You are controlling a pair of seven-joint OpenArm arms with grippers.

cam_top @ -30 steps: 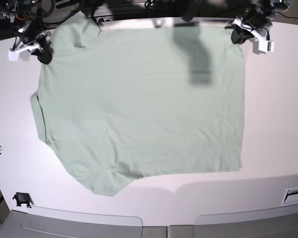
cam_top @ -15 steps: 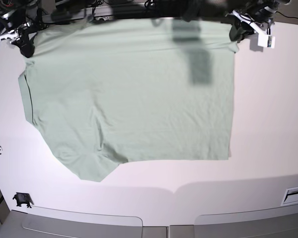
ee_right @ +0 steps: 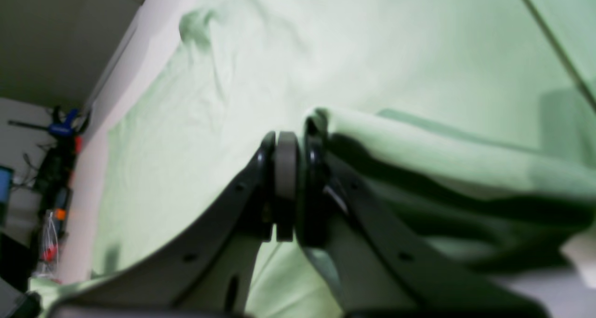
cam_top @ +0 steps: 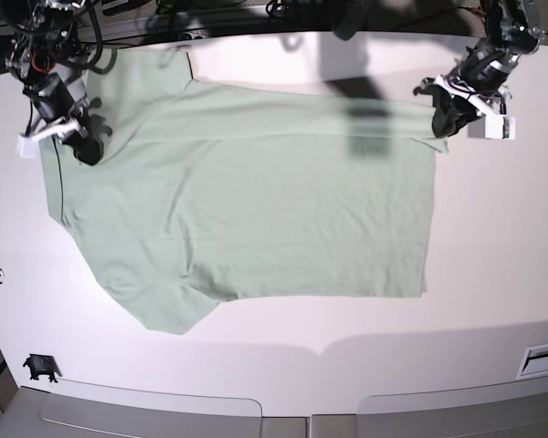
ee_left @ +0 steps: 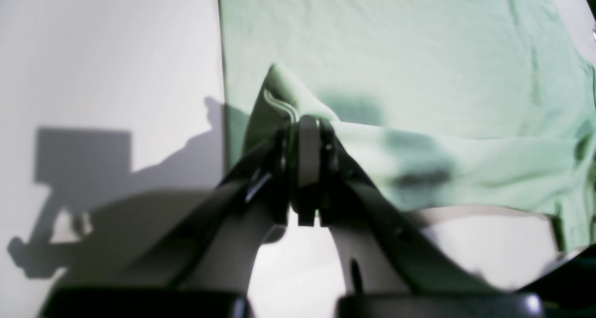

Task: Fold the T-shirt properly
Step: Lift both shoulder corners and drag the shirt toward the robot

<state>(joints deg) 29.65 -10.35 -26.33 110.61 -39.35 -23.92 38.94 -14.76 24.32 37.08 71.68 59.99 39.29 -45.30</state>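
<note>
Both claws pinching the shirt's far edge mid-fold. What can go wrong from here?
1. The left claw holds only a thin pinch at the corner of the T-shirt; the cloth may slip out as it is pulled.
2. The right claw grips a bunched fold, so it may drag extra layers and leave a crease.
3. In the base view the folded-over band looks uneven, wider on the right claw's side, so the fold line may end skewed.

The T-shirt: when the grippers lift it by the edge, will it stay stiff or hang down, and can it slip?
The T-shirt is probably floppy: it sags in folds from the left gripper and the right gripper. It seems thin and light, as it wrinkles on the table. Slipping looks unlikely while both stay closed.
</note>
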